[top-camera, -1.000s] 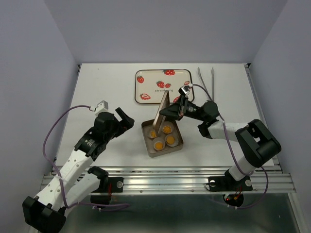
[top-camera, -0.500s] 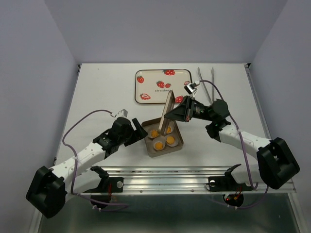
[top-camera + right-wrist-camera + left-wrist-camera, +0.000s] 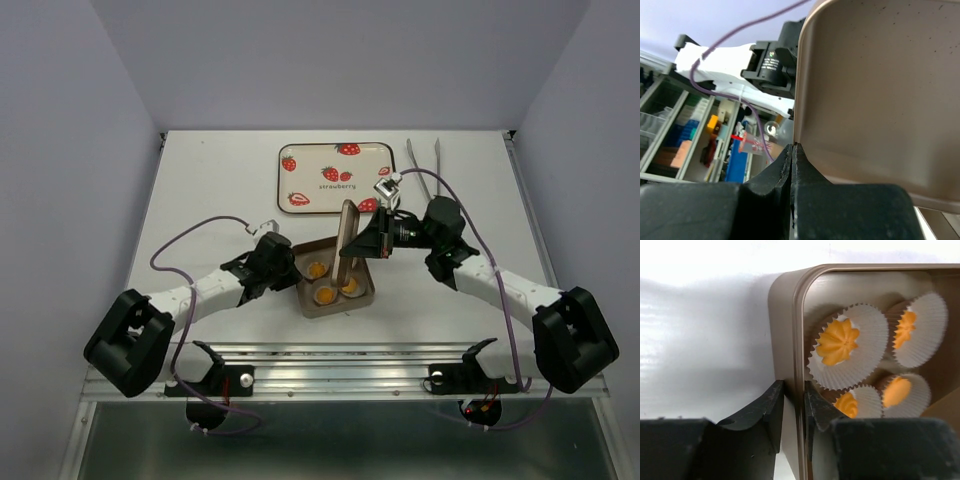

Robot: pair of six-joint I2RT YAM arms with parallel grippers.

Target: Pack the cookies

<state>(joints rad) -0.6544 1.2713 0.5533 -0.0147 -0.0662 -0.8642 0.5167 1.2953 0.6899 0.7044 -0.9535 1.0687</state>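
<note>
Cookies (image 3: 838,341) sit in a tin (image 3: 785,295) on a white table (image 3: 220,180) between lavender walls (image 3: 60,150).

four cookies (image 3: 838,341), one tin (image 3: 785,305), one lid (image 3: 880,90), one tray (image 3: 315,156)

A tin (image 3: 785,325) of champagne-brown metal with a smooth satin sheen holds orange cookies (image 3: 837,341) with a matt, ridged piped surface, each in a white pleated paper cup (image 3: 872,332). The lid (image 3: 880,90) is the same smooth metal, finely speckled on the face in view. The table (image 3: 705,340) is white and glossy with soft reflections, and the fingers (image 3: 765,412) of the left gripper (image 3: 794,390) and right gripper (image 3: 792,155) look like matt black plastic, slightly grainy
</note>
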